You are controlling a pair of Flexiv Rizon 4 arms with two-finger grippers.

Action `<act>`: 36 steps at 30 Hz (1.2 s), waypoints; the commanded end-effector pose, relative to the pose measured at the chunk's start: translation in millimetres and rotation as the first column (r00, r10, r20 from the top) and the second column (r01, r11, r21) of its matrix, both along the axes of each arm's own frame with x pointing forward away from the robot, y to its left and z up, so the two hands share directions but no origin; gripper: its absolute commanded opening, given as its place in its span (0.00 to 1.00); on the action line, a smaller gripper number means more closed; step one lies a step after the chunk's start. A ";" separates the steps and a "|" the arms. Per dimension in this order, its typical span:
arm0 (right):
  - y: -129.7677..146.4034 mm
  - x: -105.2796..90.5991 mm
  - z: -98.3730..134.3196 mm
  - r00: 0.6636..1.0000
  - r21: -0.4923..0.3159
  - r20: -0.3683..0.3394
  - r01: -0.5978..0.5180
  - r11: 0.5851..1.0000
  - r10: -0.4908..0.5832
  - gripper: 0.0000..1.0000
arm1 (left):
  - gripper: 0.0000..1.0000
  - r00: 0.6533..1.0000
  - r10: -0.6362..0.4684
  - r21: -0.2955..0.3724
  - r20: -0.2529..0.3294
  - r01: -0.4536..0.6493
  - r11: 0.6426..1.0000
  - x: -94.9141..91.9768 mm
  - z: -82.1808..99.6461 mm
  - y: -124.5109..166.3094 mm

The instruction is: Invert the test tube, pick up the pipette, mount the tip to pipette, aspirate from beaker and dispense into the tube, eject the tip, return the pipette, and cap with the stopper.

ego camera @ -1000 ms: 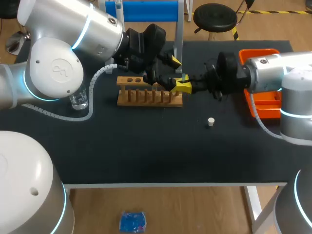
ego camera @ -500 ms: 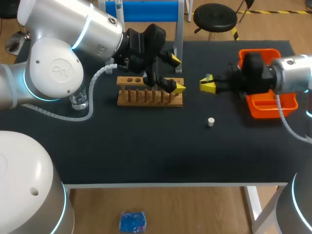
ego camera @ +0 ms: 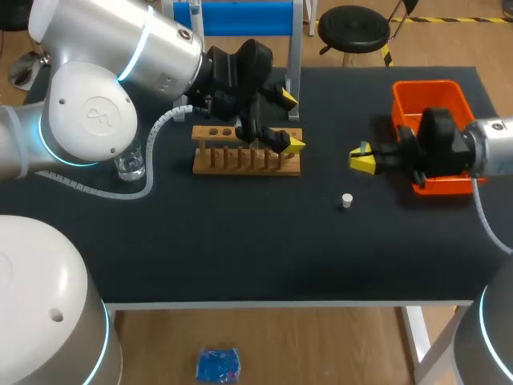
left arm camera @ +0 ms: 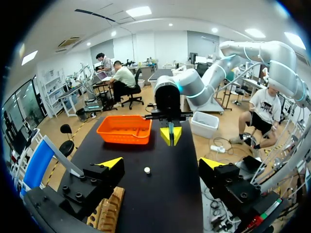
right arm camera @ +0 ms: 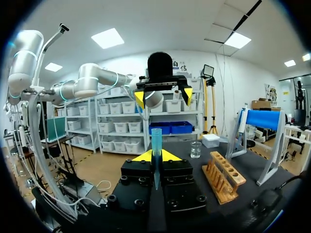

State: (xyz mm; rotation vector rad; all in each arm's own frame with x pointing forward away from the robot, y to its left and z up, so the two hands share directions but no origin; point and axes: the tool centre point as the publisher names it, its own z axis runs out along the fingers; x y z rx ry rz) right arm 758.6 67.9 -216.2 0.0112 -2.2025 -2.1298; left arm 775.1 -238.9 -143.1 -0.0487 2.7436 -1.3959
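My right gripper (ego camera: 362, 160) is shut on a blue-tinted test tube (right arm camera: 156, 145), which stands up between its yellow tips (right arm camera: 146, 156). It hovers over the table to the right of the wooden rack (ego camera: 244, 152), to the left of the orange bin (ego camera: 433, 100). My left gripper (ego camera: 292, 122) hangs open over the rack's right end with nothing between its fingers. In the left wrist view, the right gripper (left arm camera: 170, 135) faces my open left gripper (left arm camera: 162, 163). A small white stopper (ego camera: 346, 200) lies on the mat between them. The glass beaker (ego camera: 130, 164) stands to the left of the rack.
A blue stand (ego camera: 240, 16) rises at the table's back edge behind the rack. The orange bin (left arm camera: 124, 129) sits at the back right corner. A grey cable (ego camera: 152, 160) from the left arm loops around the beaker. The mat's front half holds only the stopper (left arm camera: 146, 170).
My right gripper has drawn back to the right, away from the rack and the left gripper, taking the test tube with it. The left gripper's fingers finished spreading; the arm stayed put.
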 end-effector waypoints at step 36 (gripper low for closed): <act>-33.3 -2.6 -10.5 0.996 0.045 0.089 -0.001 0.999 -0.003 0.00 | 1.00 1.000 0.000 0.000 -0.001 0.000 1.000 0.6 -0.4 -0.6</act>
